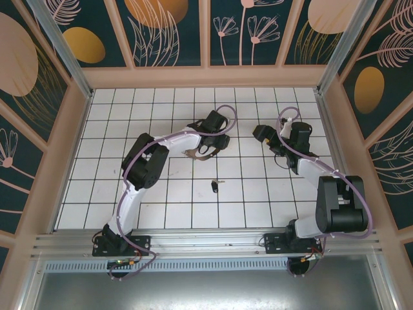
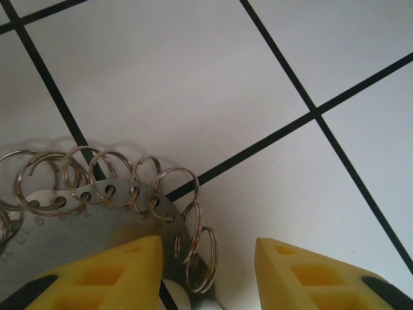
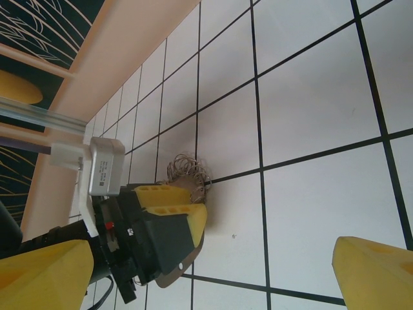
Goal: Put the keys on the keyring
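Bright, even light from above washes the white tiled floor with black grout lines (image 1: 193,194), and its grid stays sharp. On that floor the silver metal keyring of wire loops (image 2: 129,187) throws faint, soft shadows. In front of that floor the left gripper's (image 2: 208,258) 2 yellow plastic fingertips (image 2: 116,274) stand out.

Count on the tiled floor (image 1: 129,110): one key (image 1: 214,186) and one keyring (image 1: 197,154). The keyring's metal plate (image 2: 90,226) carries at least eight small wire rings (image 2: 173,191), counted in the left wrist view; any past that view's left edge cannot be counted. Two arms are present, the left arm (image 1: 139,171) and the right arm (image 1: 326,187).
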Available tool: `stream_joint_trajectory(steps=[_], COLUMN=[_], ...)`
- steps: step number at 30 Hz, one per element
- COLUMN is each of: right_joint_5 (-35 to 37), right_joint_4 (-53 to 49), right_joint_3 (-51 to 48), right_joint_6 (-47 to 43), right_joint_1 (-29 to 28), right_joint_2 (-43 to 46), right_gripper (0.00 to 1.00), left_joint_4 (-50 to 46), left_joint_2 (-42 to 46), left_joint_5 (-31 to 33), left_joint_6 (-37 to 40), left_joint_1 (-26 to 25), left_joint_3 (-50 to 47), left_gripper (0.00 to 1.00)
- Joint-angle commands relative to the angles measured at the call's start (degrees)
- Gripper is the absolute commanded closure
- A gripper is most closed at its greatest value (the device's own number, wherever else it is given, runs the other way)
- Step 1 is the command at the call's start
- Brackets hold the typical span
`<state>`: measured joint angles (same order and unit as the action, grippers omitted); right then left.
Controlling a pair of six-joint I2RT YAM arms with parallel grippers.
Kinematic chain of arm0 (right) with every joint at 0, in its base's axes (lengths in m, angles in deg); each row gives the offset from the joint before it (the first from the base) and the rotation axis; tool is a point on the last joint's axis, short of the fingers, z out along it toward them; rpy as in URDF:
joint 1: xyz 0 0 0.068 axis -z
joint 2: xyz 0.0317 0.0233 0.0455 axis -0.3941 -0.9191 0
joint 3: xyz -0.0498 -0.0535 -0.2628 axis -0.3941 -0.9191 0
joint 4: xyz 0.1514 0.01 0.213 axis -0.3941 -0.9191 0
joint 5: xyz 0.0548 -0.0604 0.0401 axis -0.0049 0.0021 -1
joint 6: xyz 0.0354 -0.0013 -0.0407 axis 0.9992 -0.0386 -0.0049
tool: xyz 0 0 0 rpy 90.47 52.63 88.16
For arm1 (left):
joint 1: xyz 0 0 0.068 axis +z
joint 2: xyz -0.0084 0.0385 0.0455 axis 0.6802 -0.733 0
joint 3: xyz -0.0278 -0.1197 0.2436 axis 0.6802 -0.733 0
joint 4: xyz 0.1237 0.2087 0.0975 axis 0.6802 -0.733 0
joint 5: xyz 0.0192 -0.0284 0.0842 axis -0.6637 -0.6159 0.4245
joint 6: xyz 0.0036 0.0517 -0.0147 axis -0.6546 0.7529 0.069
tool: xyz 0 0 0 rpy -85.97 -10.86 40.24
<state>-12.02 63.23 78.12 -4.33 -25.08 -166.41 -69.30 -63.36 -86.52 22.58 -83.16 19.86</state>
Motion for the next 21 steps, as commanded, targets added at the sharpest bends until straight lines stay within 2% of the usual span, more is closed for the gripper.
stream_joint_trajectory(steps=[1, 11, 15, 16, 21], right_joint_5=[0.0, 0.0, 0.0, 0.5, 8.3], right_joint_4=[-0.6, -0.9, -1.2, -1.4, -4.9], right_joint_3=[-0.2, -0.4, -0.5, -0.6, -0.2], right_joint_6=[-1.4, -1.9, -2.2, -2.2, -1.9], right_joint_1=[-0.2, -0.2, -0.2, -0.2, -0.5], right_joint_2=[1.6, 1.8, 2.1, 2.3, 4.1], right_gripper=[0.05, 0.06, 0.05, 0.02, 0.01], left_joint_4=[-1.3, -1.5, -1.7, -1.7, -1.6], left_joint_2=[-1.9, -4.3, -5.0, -5.0, -4.5], left_joint_5=[1.0, 2.0, 2.2, 2.2, 2.2], left_joint_6=[1.5, 2.2, 2.4, 2.4, 2.6], left_joint_1=[0.0, 0.0, 0.0, 0.0, 0.0], left_joint_3=[1.9, 4.6, 5.4, 5.4, 5.0], left_gripper=[0.59, 0.63, 0.69, 0.70, 0.80])
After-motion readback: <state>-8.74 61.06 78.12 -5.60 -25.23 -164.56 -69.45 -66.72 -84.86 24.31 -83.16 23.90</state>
